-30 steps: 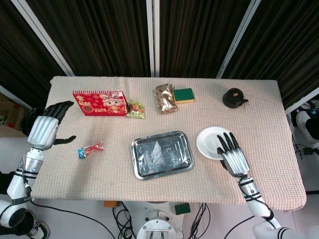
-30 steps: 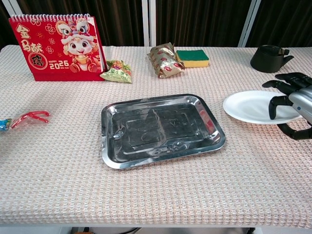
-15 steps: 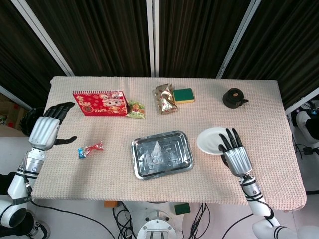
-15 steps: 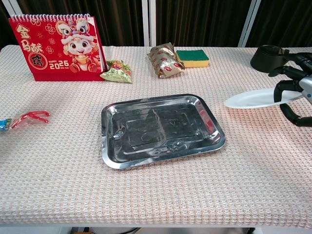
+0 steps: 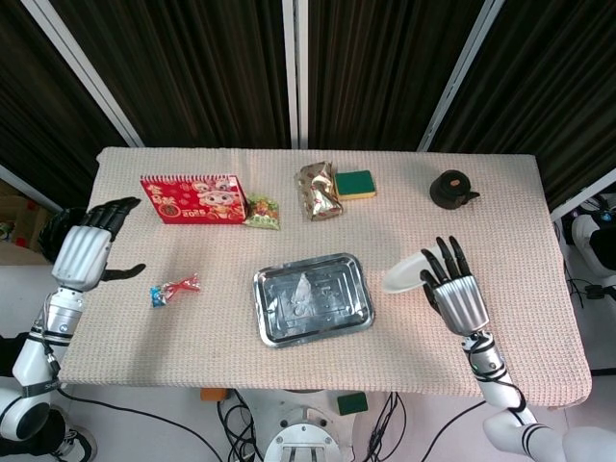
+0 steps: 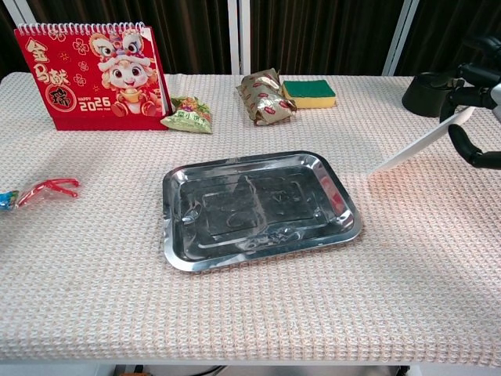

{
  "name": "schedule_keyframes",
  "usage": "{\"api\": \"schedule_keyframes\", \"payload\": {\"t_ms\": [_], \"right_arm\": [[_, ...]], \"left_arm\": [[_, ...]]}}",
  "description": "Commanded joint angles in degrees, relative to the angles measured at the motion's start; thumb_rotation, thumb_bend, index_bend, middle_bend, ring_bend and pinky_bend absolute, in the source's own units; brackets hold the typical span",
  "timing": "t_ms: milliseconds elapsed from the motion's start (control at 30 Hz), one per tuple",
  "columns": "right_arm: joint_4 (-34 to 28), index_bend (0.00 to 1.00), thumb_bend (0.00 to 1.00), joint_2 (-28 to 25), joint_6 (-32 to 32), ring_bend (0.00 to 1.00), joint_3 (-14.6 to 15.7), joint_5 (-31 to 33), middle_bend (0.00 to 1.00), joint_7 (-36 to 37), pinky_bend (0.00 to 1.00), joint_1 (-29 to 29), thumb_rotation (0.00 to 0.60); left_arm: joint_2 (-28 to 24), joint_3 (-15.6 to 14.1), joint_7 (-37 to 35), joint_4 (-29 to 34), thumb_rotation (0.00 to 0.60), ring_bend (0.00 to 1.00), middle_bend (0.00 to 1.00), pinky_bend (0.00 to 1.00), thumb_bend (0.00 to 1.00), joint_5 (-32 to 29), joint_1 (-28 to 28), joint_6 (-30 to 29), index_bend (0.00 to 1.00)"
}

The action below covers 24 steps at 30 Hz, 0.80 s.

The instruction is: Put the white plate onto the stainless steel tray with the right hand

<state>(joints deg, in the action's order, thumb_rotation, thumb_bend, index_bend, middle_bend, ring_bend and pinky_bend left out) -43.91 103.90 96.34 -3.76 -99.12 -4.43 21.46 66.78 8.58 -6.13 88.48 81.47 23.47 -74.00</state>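
Slippage is the main risk: the round white plate (image 6: 419, 147) is held steeply tilted by the right hand (image 5: 449, 286) at one rim only, low edge near the table, right of the rectangular stainless steel tray (image 6: 261, 207). Left hand (image 5: 89, 248) is spread, empty.

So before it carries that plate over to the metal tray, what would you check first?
1. Right hand holds the white plate: ok.
2. Plate level: not ok, it slants steeply, low edge toward the stainless steel tray.
3. Low edge off the table: cannot tell.
4. Tray empty: ok.
5. Path from plate to tray free: ok.
6. Left hand out of the way: ok, open at the left edge.
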Motion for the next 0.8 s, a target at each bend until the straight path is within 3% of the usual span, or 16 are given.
{"api": "schedule_keyframes", "payload": {"t_ms": [33, 433, 800], "right_arm": [[-0.41, 0.94, 0.54, 0.06, 0.53, 0.00, -0.07, -1.22, 0.24, 0.04, 0.00, 1.58, 0.600], [-4.30, 0.96, 0.54, 3.92, -2.04, 0.00, -1.45, -6.12, 0.24, -2.77, 0.00, 12.03, 0.600], [2.87, 0.97, 0.54, 13.92, -4.12, 0.00, -0.89, -7.26, 0.24, 1.39, 0.00, 17.84, 0.600]], "left_arm": [[-0.12, -0.09, -0.48, -0.31, 0.600, 0.11, 0.11, 0.16, 0.04, 0.08, -0.48, -0.61, 0.10], [-0.61, -0.21, -3.32, -2.39, 0.600, 0.11, 0.11, 0.16, 0.04, -0.81, -3.06, -2.92, 0.10], [-0.20, -0.33, -4.83, -5.26, 0.600, 0.11, 0.11, 0.16, 0.04, -1.77, -4.04, -2.49, 0.10]]}}
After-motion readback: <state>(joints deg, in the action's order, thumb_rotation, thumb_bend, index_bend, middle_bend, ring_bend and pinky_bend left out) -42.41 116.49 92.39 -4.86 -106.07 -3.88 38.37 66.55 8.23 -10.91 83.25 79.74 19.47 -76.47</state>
